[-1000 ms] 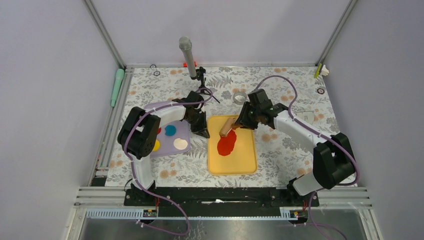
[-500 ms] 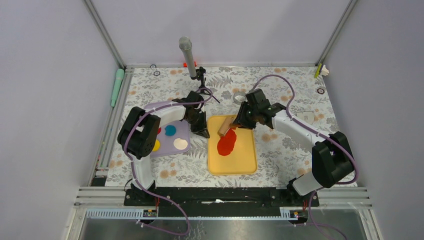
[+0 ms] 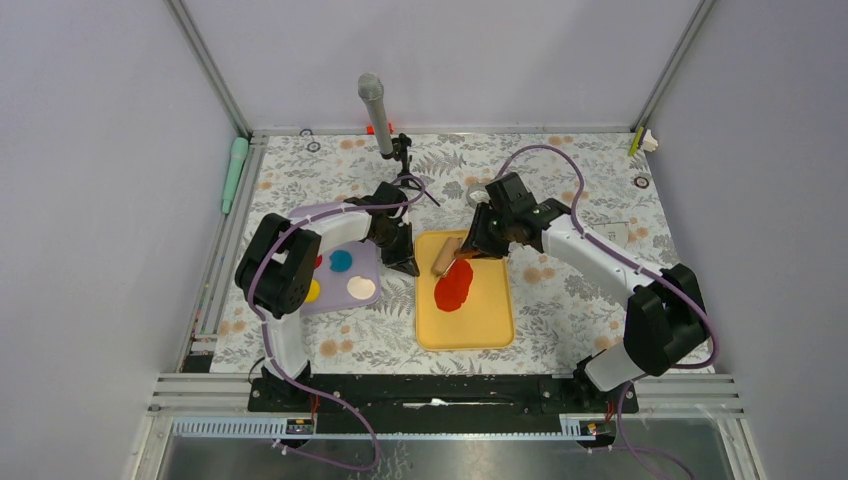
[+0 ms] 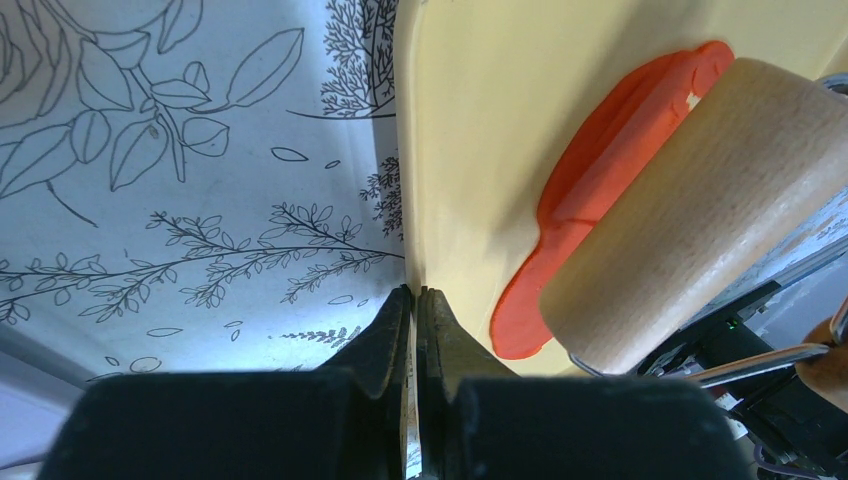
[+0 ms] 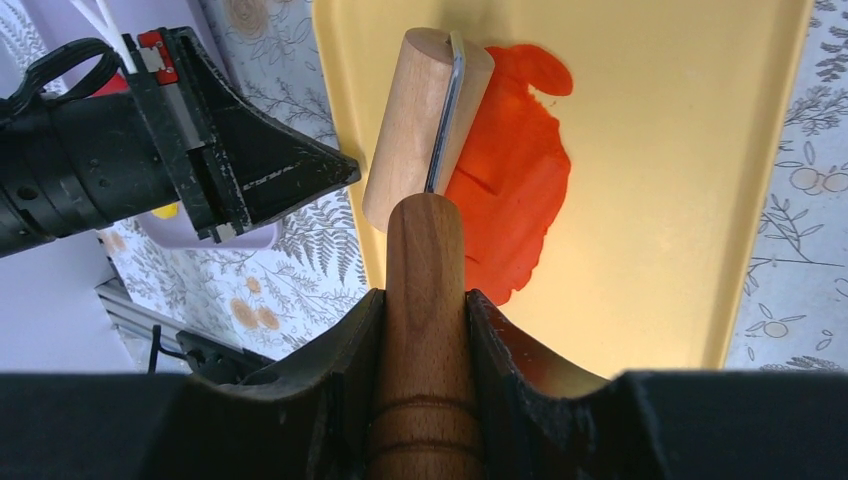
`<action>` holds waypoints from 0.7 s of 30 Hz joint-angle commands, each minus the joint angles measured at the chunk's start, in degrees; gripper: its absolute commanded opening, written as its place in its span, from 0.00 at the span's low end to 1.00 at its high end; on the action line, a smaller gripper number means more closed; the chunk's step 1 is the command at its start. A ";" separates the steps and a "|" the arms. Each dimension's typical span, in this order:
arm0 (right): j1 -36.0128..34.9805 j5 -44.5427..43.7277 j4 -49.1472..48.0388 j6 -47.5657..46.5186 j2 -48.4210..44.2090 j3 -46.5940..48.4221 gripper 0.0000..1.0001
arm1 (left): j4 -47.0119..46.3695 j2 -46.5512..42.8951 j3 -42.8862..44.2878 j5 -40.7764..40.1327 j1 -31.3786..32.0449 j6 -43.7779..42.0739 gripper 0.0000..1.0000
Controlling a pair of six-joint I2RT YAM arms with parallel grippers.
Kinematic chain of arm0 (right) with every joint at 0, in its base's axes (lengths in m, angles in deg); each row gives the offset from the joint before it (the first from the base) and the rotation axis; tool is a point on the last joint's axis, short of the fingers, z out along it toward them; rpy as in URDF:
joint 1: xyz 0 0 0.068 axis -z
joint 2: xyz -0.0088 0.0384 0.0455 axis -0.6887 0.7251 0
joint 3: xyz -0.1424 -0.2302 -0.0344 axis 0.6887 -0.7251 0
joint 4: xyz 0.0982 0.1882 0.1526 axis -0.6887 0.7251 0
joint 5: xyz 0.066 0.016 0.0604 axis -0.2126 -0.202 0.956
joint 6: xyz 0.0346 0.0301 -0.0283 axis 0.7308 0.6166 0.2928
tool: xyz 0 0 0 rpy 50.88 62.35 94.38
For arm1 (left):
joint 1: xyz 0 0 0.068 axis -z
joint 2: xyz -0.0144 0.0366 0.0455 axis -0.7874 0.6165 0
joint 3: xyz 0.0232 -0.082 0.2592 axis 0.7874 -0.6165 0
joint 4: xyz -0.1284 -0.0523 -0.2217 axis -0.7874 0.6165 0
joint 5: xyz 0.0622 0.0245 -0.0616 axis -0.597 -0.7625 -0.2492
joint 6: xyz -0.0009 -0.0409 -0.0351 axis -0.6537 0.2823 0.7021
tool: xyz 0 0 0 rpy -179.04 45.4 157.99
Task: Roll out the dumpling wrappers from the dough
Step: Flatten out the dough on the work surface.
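Note:
On the yellow tray (image 3: 490, 320) lies the red dough (image 3: 453, 286), flattened to an uneven sheet (image 5: 515, 180). The wooden roller (image 3: 444, 254) is held above the dough's far left end (image 4: 600, 190), its drum (image 5: 420, 120) partly over the sheet. My right gripper (image 5: 425, 300) is shut on the roller's handle. My left gripper (image 4: 414, 295) is shut, its tips pinching the tray's left rim (image 4: 410, 200). One small red dumpling wrapper (image 3: 318, 262) peeks out beside the left arm on the purple board.
The purple board (image 3: 350, 232) left of the tray carries blue (image 3: 341, 260), yellow (image 3: 313, 291) and cream (image 3: 361, 288) discs. A microphone on a stand (image 3: 373, 110) and a tape roll (image 3: 479, 193) stand behind the tray. A green tool (image 3: 234, 172) lies by the left rail.
My right gripper has drawn the roller a little to the left and back over the dough's far end. The left arm has stayed where it was.

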 commanded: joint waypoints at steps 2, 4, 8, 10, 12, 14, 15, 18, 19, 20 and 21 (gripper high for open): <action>-0.64 4.38 -3.72 1.12 1.74 2.82 0.00 | -1.93 -1.65 0.07 -0.30 0.14 -0.20 0.00; -0.65 4.86 -5.07 1.47 3.36 3.18 0.00 | -1.93 -1.63 0.03 -0.33 0.14 -0.25 0.00; -0.62 5.26 -6.62 1.38 6.61 4.43 0.00 | -1.93 -1.85 -0.19 -0.41 0.14 -0.19 0.00; -0.61 5.42 -6.83 1.08 7.81 5.07 0.00 | -1.93 -1.89 -0.18 -0.43 0.14 -0.27 0.00; -0.65 5.32 -6.74 0.86 8.37 4.85 0.00 | -1.93 -1.90 -0.26 -0.37 0.14 -0.27 0.00; -0.61 4.65 -5.96 0.56 8.26 4.09 0.00 | -1.98 -1.90 -0.31 -0.32 0.14 -0.36 0.00; -0.62 4.30 -5.42 0.54 7.96 3.44 0.00 | -1.94 -1.90 -0.35 -0.43 0.14 -0.36 0.00; -0.61 2.57 -3.52 0.48 6.67 1.24 0.00 | -1.93 -1.83 -0.30 -0.49 0.14 -0.38 0.00; -0.58 1.94 -2.44 0.43 6.18 0.10 0.00 | -1.98 -1.81 -0.40 -0.53 0.14 -0.29 0.00; -0.51 1.52 -1.74 0.35 5.71 -0.80 0.00 | -2.14 -1.81 -0.42 -0.54 0.13 -0.23 0.00; -0.51 1.08 -1.19 0.32 5.03 -1.80 0.00 | -2.23 -1.93 -0.61 -0.58 0.07 -0.20 0.00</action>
